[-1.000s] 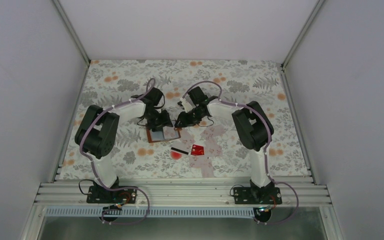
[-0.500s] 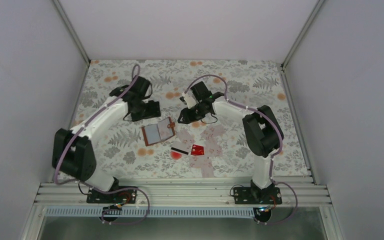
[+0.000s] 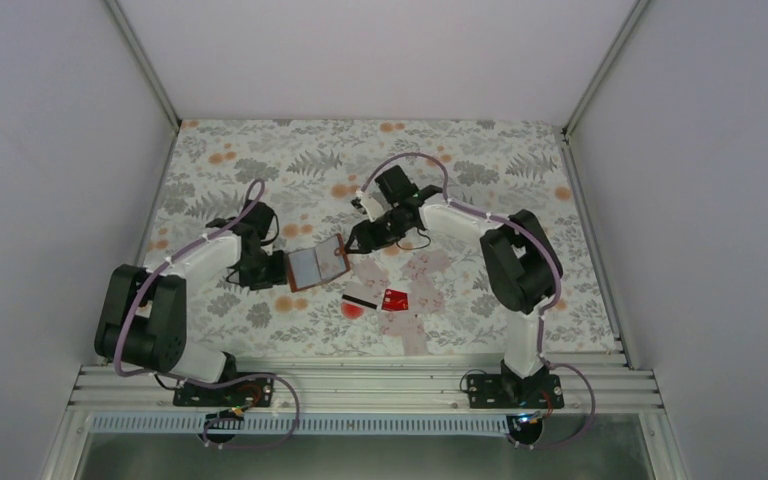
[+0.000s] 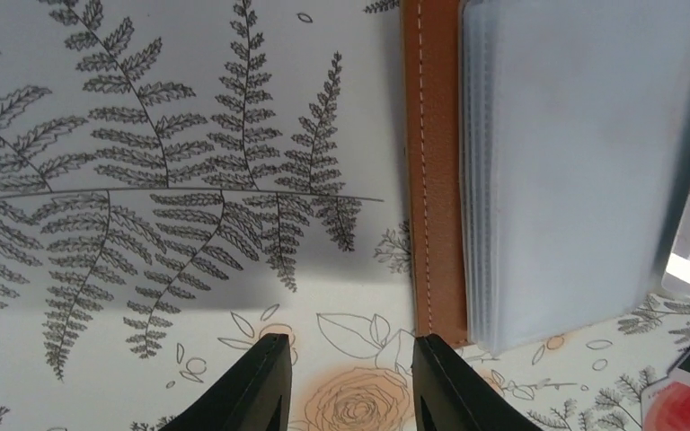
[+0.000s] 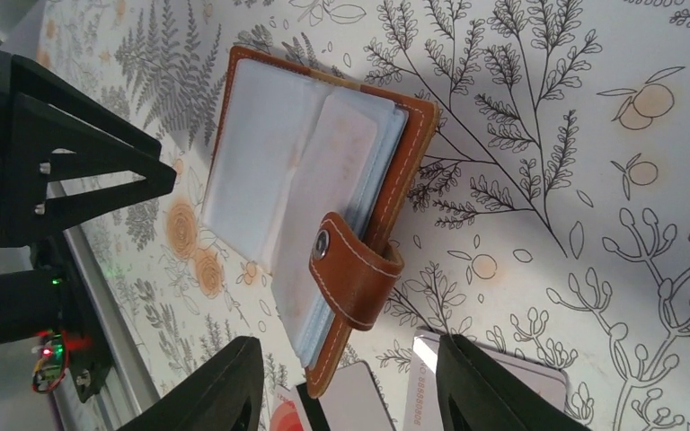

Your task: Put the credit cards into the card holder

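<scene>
Getting ready to load cards, I think. Card holder (image 3: 317, 264) lies open on bench (image 3: 520, 190), clear pockets up. Left end effector (image 4: 350, 343) open, empty, low beside holder's brown edge. Right end effector (image 5: 349, 346) half open, empty, over strap (image 5: 355, 274). Credit cards (image 3: 360, 298) lie near holder, red card (image 3: 395, 299) among them. Next move likely needs one side pinning holder, other lifting card by thin edge. Tiny print on pale card, too small to read.
</scene>
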`<state>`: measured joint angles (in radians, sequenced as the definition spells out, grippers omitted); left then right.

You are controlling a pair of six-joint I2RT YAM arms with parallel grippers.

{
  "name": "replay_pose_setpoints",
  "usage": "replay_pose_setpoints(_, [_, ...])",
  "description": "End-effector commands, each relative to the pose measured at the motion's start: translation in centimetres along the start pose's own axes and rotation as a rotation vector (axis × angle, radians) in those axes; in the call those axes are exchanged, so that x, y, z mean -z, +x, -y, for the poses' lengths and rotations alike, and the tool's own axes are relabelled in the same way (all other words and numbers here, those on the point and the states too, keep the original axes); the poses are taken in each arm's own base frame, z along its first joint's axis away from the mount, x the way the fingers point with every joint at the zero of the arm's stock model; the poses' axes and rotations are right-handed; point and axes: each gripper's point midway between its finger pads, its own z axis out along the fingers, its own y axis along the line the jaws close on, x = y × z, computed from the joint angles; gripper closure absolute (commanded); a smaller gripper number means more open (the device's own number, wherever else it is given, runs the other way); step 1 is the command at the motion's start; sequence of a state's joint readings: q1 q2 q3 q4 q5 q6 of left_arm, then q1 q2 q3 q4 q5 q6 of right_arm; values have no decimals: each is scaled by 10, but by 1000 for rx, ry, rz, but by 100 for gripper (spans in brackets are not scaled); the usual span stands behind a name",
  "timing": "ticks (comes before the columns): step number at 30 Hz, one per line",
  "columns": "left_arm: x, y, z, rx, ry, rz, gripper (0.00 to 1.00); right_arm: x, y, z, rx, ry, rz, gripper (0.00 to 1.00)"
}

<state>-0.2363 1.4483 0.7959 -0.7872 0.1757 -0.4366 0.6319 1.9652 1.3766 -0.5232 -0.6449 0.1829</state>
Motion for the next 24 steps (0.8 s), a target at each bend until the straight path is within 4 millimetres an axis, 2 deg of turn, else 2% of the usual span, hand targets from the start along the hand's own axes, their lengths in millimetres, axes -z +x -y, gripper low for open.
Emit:
replay_pose_setpoints(1, [-4, -11, -4, 15, -11, 27, 65, -9, -2, -7, 77, 62, -30, 51])
replay_pose_setpoints(4, [-8, -11, -10, 34, -28, 12, 67, -12, -4, -13, 161, 170, -47, 50])
replay_pose_setpoints(9, [-10, -13, -11, 41, -36, 8, 67, -16, -13, 2, 174, 442, -57, 48])
replay_pose_setpoints(13, [-13, -14, -11, 31, -37, -1, 67, -26, -12, -1, 232, 608, -84, 38])
replay_pose_setpoints(15, [-12, -15, -11, 22, -41, 4, 67, -37, -8, -3, 270, 663, -109, 33])
replay_pose_setpoints(18, [-10, -16, -12, 11, -50, 7, 67, -46, -7, 8, 296, 764, -151, 31])
replay_pose_setpoints(20, [-8, -16, -12, 5, -49, 10, 67, -44, -9, 19, 304, 833, -159, 32])
replay_pose_setpoints(24, [-8, -16, -12, -6, -49, 6, 67, -29, -21, 24, 327, 914, -116, 33])
